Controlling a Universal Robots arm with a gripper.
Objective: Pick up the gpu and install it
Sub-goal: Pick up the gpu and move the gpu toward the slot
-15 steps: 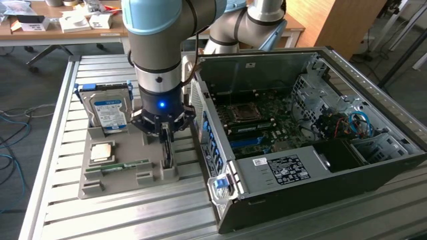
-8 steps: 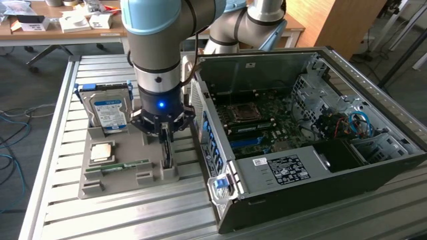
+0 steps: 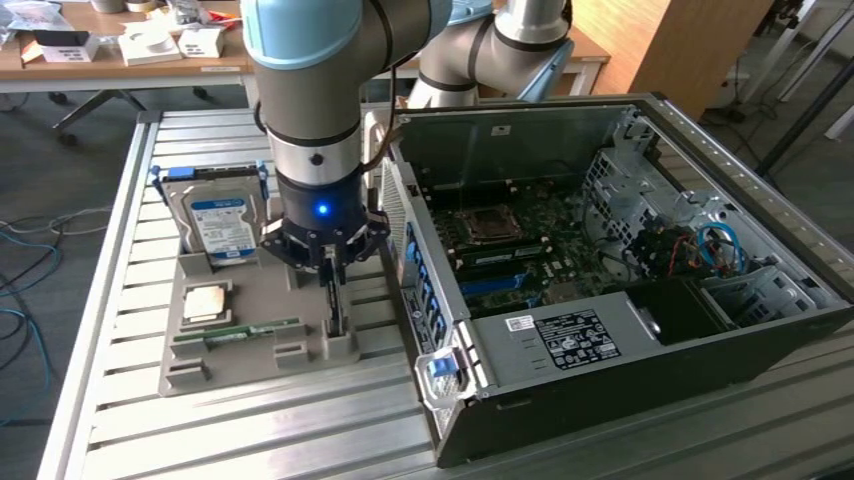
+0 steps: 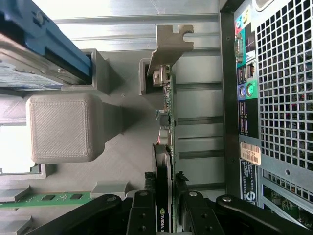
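Observation:
The gpu (image 3: 332,305) is a thin dark card standing on edge in a slot of the grey printed holder (image 3: 187,372), to the exterior view's left of the open computer case (image 3: 561,340). My gripper (image 3: 331,272) hangs straight down over it. In the wrist view the gpu (image 4: 167,112) runs away from me, with its pale metal bracket (image 4: 171,46) at the far end. My gripper (image 4: 165,198) straddles the card's near end. Its black fingers (image 4: 143,210) lie against both faces of the card, and the card still sits in its slot.
A silver hard drive (image 3: 220,225) with a blue-white label, a square processor (image 3: 207,300) and a green memory stick (image 3: 247,330) share the holder. The case's rear panel with its ports (image 4: 244,93) stands close beside the card. Everything rests on a slatted metal table (image 3: 267,430).

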